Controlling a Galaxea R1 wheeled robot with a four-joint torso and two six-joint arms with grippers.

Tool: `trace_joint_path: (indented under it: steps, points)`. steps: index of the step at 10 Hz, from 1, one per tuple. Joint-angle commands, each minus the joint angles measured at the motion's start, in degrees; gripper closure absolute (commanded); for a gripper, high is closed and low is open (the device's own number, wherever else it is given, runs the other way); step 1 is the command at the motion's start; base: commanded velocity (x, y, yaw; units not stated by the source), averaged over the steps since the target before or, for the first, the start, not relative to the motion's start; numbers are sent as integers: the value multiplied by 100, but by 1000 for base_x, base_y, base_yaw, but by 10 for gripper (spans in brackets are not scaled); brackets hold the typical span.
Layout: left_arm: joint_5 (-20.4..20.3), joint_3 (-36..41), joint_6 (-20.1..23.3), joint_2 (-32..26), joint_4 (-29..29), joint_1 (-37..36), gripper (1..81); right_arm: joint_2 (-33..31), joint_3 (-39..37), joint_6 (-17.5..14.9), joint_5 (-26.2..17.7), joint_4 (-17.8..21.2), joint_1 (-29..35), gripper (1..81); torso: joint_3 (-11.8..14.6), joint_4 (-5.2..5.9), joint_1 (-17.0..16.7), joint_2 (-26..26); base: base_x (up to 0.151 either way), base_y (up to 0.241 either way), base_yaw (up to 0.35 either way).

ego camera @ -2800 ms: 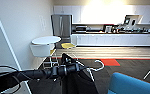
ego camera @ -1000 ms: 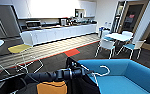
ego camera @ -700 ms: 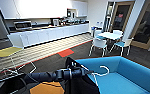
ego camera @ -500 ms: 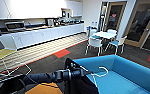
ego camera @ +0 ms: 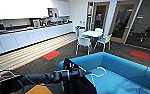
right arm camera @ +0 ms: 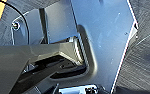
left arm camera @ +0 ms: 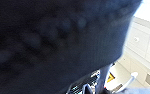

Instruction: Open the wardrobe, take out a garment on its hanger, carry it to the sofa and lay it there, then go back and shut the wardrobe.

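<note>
Here the left hand (ego camera: 77, 73) reaches forward from the picture's left at the end of its dark arm, and the black garment (ego camera: 77, 85) hangs from it, with the white hanger (ego camera: 97, 73) and its curved hook jutting out toward the blue sofa (ego camera: 121, 67). The hand seems to be clamped on the hanger or the collar just beside it, but the fingers are lost against the dark cloth, so I cannot tell how far it is closed. The garment looks soft and limp, light to moderate in weight, and likely to swing and fold as it is carried; the hanger is the one stiff part, so the neck of the hanger, under the hook, is the sensible place to hold, since cloth alone could slip off its shoulders. The garment hangs over the near end of the sofa, whose seat lies just beyond and below. The head view gives the layout: sofa ahead, white chairs (ego camera: 84, 42) round a small white table (ego camera: 92, 33) farther off, a long white kitchen counter (ego camera: 28, 35) well apart on the left. The left wrist view adds what that misses: the dark fabric (left arm camera: 53, 42) pressed close to the camera, with a white tip (left arm camera: 134, 74), probably the hanger's, at one edge. The right wrist view shows robot parts over grey carpet (right arm camera: 146, 60); the right hand's state cannot be told.
</note>
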Motion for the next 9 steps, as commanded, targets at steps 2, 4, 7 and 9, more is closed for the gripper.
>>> trace_joint_path:
  steps: [2,4,7,9]
  points:
    - [-96,276,74,-75,188,-838,811,34,59,-23,-387,7,142,10,0,0,0,0,0,0,-340]
    - [-87,276,74,-84,188,-838,811,34,59,-23,-387,7,142,10,0,0,0,0,0,0,-341]
    - [27,293,74,-93,188,-838,811,34,59,-23,-387,-2,133,10,0,0,0,0,0,0,-350]
    - [53,329,74,-93,188,-838,811,34,59,-23,-387,7,133,10,-2,0,0,0,0,0,-352]
